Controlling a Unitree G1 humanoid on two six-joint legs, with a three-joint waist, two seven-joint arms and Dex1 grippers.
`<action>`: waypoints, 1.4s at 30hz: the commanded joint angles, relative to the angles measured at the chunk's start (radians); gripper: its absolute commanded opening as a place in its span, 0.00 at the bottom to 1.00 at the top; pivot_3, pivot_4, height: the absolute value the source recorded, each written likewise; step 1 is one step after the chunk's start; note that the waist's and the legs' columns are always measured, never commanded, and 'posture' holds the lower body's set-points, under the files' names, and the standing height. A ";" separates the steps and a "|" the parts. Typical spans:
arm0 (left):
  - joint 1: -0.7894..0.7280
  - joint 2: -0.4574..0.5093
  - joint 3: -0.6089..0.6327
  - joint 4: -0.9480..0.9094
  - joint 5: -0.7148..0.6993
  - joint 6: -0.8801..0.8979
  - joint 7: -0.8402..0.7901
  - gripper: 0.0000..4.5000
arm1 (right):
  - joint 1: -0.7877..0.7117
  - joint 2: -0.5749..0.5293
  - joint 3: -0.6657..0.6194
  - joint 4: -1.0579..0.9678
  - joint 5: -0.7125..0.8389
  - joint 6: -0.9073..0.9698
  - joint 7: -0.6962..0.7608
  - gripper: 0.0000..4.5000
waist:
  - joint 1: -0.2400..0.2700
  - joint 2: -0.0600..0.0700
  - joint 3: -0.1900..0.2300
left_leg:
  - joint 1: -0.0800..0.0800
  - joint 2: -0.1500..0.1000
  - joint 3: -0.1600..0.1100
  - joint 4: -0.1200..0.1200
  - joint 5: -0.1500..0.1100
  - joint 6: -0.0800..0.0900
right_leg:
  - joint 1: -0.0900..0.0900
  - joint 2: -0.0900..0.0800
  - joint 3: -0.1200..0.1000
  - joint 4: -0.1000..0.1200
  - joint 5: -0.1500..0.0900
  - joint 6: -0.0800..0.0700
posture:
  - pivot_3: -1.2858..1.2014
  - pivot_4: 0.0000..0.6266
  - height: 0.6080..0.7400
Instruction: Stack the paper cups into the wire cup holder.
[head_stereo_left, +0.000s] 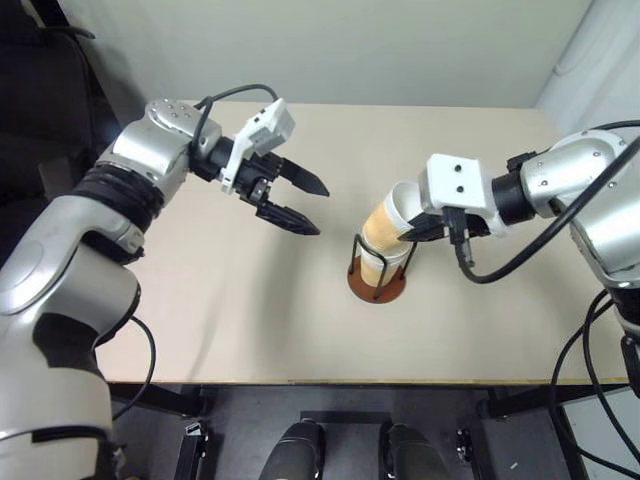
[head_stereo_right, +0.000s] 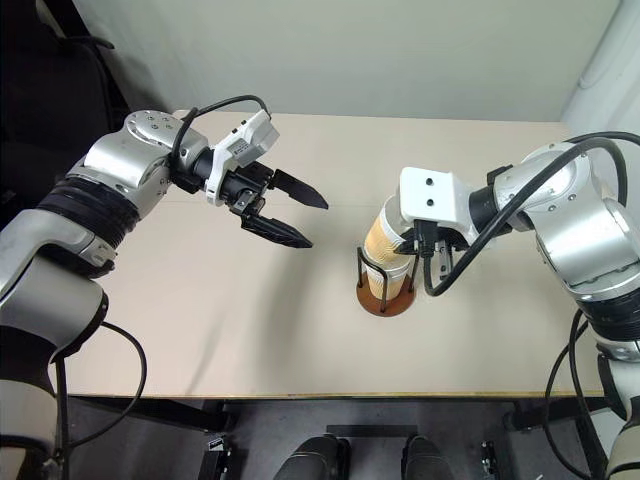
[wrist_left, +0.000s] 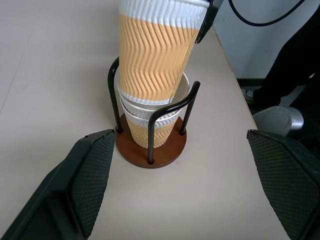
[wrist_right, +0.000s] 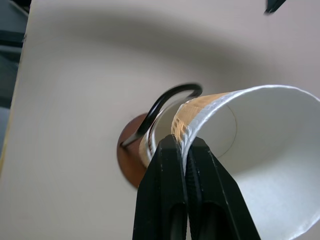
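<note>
While my right pincer (wrist_right: 184, 150) pinches the last cup's (wrist_left: 156, 50) rim, it's partly nested in what looks like two cups (wrist_left: 152, 127) seated in the holder (wrist_left: 150, 150); left pincer (head_stereo_left: 300, 203) spread, idle.

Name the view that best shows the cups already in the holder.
Left wrist view: nested cups sit plainly inside the holder. Eye views show them small, partly behind the held cup; right wrist view shows just a sliver.

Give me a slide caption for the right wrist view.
Right gripper pinches the wall of a cup, tilting it into the cups already in the wire holder.
</note>
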 joint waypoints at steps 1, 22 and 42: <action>-0.020 0.011 0.005 -0.023 -0.016 -0.001 -0.028 1.00 | -0.006 -0.031 -0.011 -0.037 -0.010 -0.019 0.020 0.01 | 0.000 0.000 0.000 | 0.001 -0.001 0.001 -0.001 0.000 0.000 | 0.000 0.001 -0.002 0.000 0.000 0.000 | 0.52 0.24 1.00; 0.000 -0.016 0.053 -0.017 -0.016 0.023 -0.028 1.00 | -0.069 0.157 -0.239 -0.009 0.171 0.324 -0.172 0.58 | 0.000 -0.001 0.000 | 0.000 0.002 -0.001 -0.002 0.002 -0.001 | 0.000 0.001 -0.003 0.000 0.000 -0.002 | 0.52 0.24 1.00; 0.103 -0.160 0.769 0.272 0.283 0.107 0.130 1.00 | 0.458 0.099 -0.724 0.026 0.226 0.175 -0.526 0.58 | -0.004 -0.002 0.000 | 0.002 0.002 0.004 -0.003 0.009 -0.001 | -0.001 0.001 0.000 0.001 0.004 0.010 | 0.52 0.24 1.00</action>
